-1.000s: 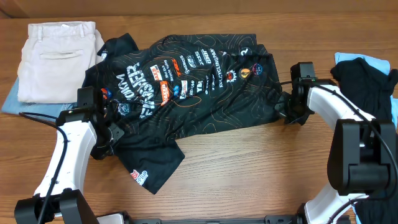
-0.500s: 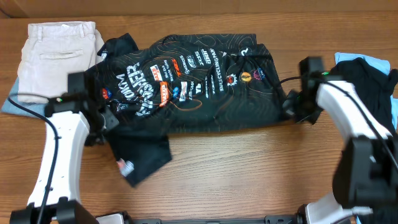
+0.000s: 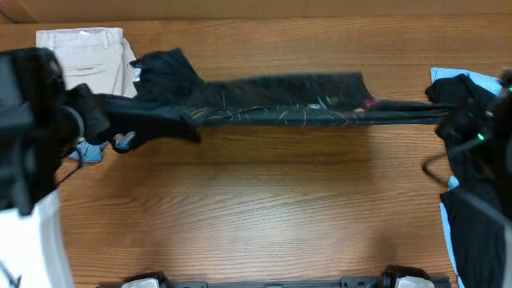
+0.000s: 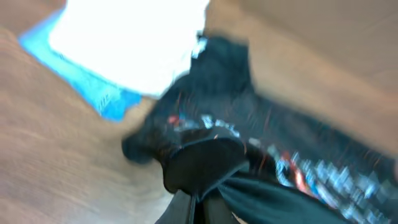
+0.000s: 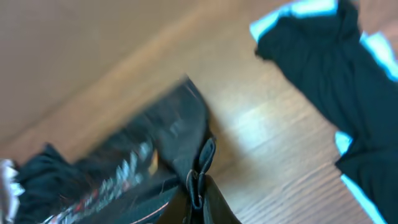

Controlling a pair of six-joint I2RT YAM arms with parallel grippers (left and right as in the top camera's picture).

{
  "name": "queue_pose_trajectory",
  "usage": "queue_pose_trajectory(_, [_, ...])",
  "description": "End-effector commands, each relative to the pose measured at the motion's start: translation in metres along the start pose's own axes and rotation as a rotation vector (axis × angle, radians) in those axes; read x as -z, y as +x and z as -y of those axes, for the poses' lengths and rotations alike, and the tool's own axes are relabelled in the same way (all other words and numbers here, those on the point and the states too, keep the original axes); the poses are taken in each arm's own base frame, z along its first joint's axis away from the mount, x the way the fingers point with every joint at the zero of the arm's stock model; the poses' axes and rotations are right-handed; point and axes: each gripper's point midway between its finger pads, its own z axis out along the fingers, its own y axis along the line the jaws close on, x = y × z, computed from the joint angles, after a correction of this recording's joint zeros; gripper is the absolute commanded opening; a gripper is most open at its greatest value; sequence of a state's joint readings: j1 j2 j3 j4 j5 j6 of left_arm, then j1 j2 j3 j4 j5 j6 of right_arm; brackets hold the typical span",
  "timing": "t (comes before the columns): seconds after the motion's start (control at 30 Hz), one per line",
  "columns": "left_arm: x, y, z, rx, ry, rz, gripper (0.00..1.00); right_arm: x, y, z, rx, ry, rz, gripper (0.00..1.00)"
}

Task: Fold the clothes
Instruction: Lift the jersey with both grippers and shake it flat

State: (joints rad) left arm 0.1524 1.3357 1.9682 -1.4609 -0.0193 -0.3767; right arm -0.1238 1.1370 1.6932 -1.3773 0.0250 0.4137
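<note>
While left pincer point(image 4: 198, 200) and right pincer point(image 5: 198, 186) clamp the taut shirt's point(image 3: 280, 112) ends, open tabletop point(image 3: 256, 208) lies alongside.

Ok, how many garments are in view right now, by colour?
Black: 2, sports shirt, garment at right
Beige: 1, trousers
Blue: 2, cloth beside trousers, light cloth at right
Total: 5

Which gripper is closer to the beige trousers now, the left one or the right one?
Left. The left gripper grips the black shirt close beside the beige trousers; the right gripper grips its other end, far on the opposite side.
</note>
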Motion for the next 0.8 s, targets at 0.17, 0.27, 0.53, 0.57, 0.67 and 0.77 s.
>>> queue_pose_trajectory(0.17, [0.104,-0.028,-0.002,-0.023,0.047,0.293,0.04,0.110,-0.042,-0.005,0.003,-0.076,0.322,0.04])
queue_pose_trajectory(0.27, [0.110,-0.030,-0.007,-0.017,0.027,0.319,0.04,0.126,-0.052,-0.004,-0.005,-0.071,0.382,0.04])
queue_pose_trajectory(0.53, [0.067,-0.039,0.007,-0.026,0.043,0.211,0.04,0.096,-0.066,-0.003,-0.004,0.000,0.339,0.04])
queue_pose_trajectory(0.57, [0.055,-0.040,0.011,-0.029,0.051,0.181,0.04,0.084,-0.067,-0.004,-0.002,0.015,0.310,0.04])
queue_pose_trajectory(0.67, [0.019,-0.045,0.020,-0.032,0.058,0.100,0.04,0.047,-0.070,-0.005,0.005,0.061,0.219,0.04])
queue_pose_trajectory(0.77, [-0.025,-0.050,0.036,-0.040,0.100,0.012,0.04,-0.001,-0.070,-0.005,0.015,0.117,0.109,0.04])
